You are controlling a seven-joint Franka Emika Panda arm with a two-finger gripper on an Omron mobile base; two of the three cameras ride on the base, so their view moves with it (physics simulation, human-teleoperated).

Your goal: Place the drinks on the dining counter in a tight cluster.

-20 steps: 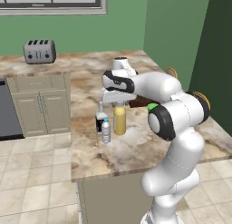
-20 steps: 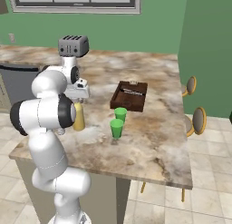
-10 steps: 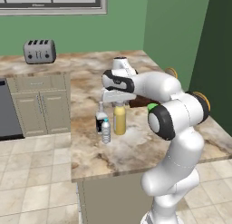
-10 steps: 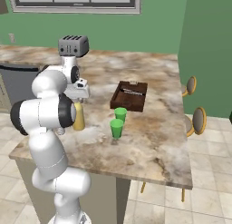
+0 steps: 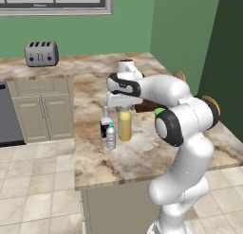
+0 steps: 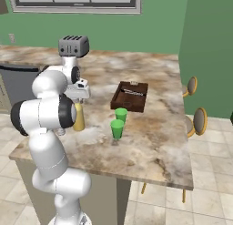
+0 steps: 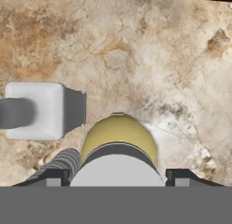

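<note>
Bottles stand in a close group at mid-left of the left base view, on the marbled counter (image 5: pixel 142 148): a yellow bottle (image 5: pixel 125 125) with a pale cap, a small clear water bottle (image 5: pixel 111 137) just in front and to its left, and a pale, tall-necked bottle (image 5: pixel 105 126) with a black label behind the water bottle. The black label is too small to read here.

The end effector (image 5: pixel 123 105) sits directly over the yellow bottle, its fingers (image 7: pixel 180 175) spread wide to either side of the cap in the hand view, with a gap visible; no firm grip shows.

In the right base view a dark wooden tray (image 6: pixel 130 96) and two green cups (image 6: pixel 119 121) sit at centre, and a toaster (image 6: pixel 73 46) at upper left.
</note>
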